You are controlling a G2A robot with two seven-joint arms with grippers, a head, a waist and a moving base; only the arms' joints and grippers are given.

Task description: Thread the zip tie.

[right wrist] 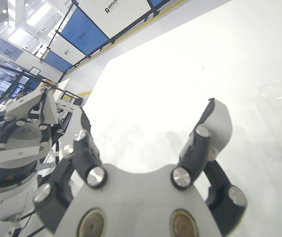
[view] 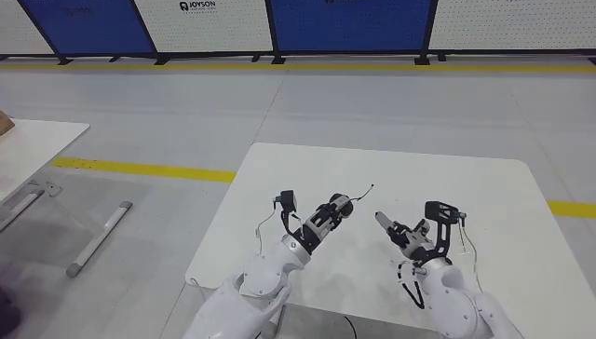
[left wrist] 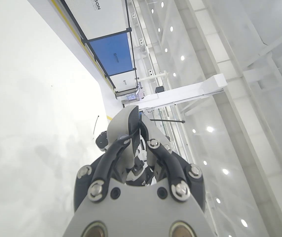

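Note:
A thin black zip tie [view: 361, 193] sticks out of my left gripper [view: 337, 207] above the near middle of the white table [view: 400, 167]. In the left wrist view the left gripper [left wrist: 139, 116] is shut on the zip tie [left wrist: 165, 120], whose free length ends in a small head out in the air. My right gripper [view: 412, 220] hovers a short way to the right of it, open and holding nothing. The right wrist view shows the right gripper [right wrist: 150, 114] with its fingers spread wide over bare table, and the left gripper [right wrist: 27, 124] close beside it.
The table's left edge [view: 219, 218] runs close to the left arm. On the floor to the left lie a grey bar [view: 98, 238] and a second white table [view: 37, 139]. Blue and white partition panels [view: 354, 8] stand far behind.

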